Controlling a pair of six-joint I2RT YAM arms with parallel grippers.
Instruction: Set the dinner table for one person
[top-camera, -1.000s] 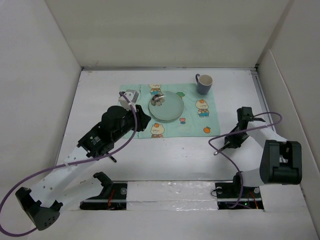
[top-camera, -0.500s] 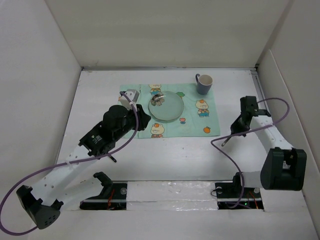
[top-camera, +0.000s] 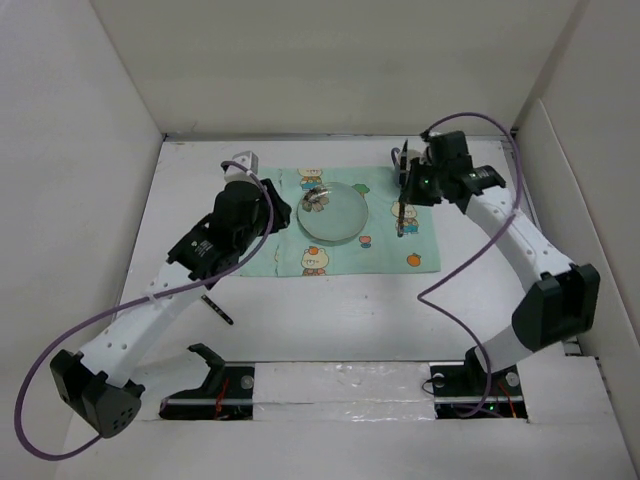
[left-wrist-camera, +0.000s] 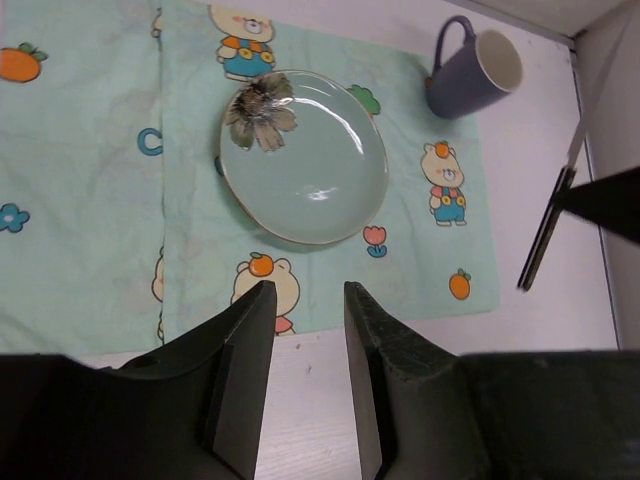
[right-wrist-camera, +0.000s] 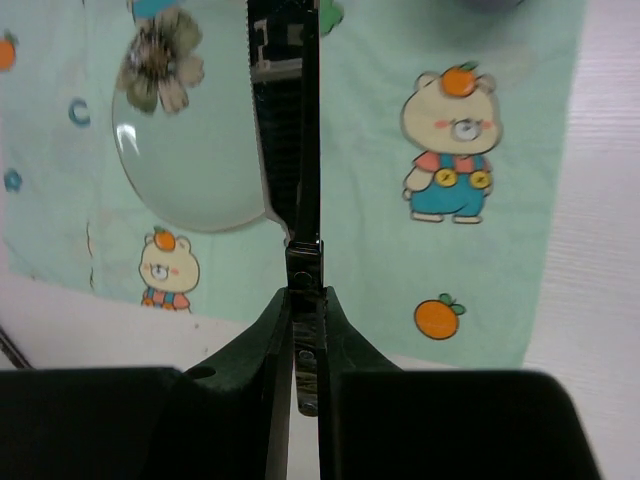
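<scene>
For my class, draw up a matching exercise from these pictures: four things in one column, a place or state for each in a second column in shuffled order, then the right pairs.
Column one
1. plate
2. mug
3. knife
4. left gripper

Column two
A. open, holding nothing
B. at the far right corner of the mat
C. in the middle of the mat
D. clamped in the right gripper

Pairs: 1-C; 2-B; 3-D; 4-A
</scene>
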